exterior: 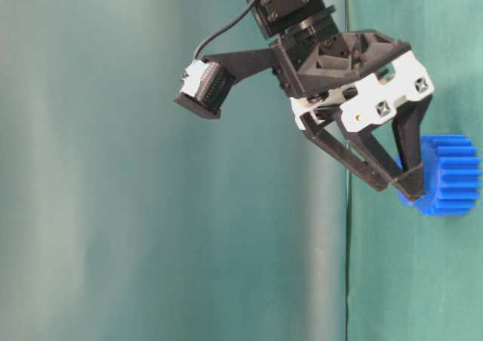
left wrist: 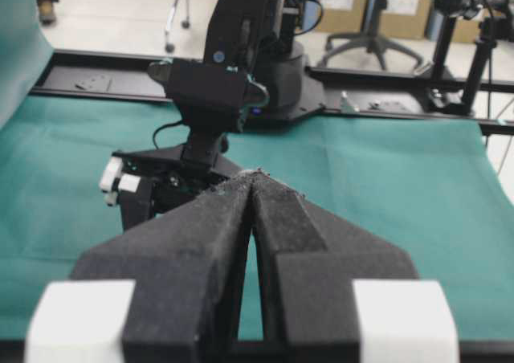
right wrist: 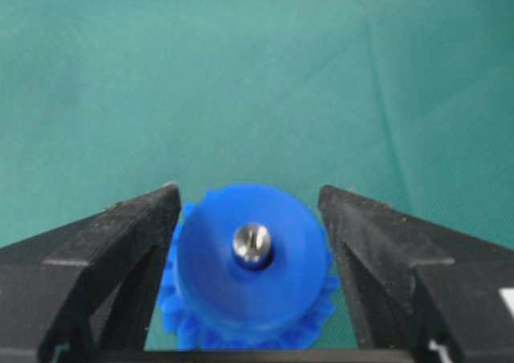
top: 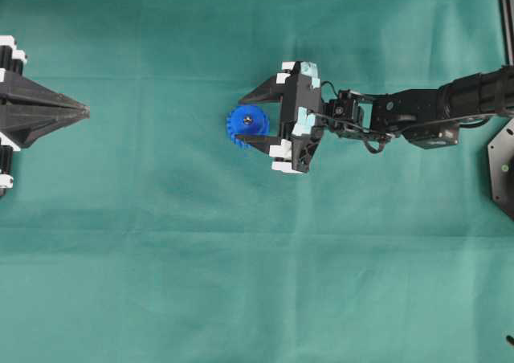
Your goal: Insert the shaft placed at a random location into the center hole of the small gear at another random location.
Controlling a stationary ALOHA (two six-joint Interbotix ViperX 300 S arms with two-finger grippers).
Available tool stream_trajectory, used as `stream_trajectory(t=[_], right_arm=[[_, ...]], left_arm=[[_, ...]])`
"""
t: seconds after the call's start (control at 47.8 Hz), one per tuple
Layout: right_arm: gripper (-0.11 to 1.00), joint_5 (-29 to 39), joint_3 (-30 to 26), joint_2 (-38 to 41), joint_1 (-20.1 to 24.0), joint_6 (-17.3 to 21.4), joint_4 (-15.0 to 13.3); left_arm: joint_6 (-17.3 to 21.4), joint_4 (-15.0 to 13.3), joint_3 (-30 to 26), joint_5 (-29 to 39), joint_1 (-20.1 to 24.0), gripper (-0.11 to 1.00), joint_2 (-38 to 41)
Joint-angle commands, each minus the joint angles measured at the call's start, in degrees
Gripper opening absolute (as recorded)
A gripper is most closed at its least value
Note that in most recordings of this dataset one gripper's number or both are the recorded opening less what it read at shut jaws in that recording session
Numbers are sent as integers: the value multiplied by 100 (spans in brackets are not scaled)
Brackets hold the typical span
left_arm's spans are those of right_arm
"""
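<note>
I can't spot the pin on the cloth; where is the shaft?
In the right wrist view the shaft stands in the small gear hub's centre, between the open right gripper fingers; overhead, that's slightly left of centre.

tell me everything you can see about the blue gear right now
The small gear is bright blue, plastic-looking, with a toothed rim and a smooth round hub. It lies flat on the green cloth near the middle of the table. The silver shaft stands in its center hole, its shiny slotted end showing. The open right gripper straddles it, one finger on each side; whether they touch it cannot be told.
</note>
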Motion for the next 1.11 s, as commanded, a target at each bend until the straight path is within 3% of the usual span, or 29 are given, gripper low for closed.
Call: stream_trajectory(t=[0.0, 0.565, 1.088], right_arm=[[71, -26, -114, -378, -9, -9, -18], [69, 571, 9, -1582, -9, -149, -35], [69, 756, 1775, -3920, 53, -62, 88]], left_arm=[[0, -9, -62, -26, 0, -1, 26], [0, -9, -62, -35, 0, -1, 18], [0, -9, -53, -18, 9, -1, -26]])
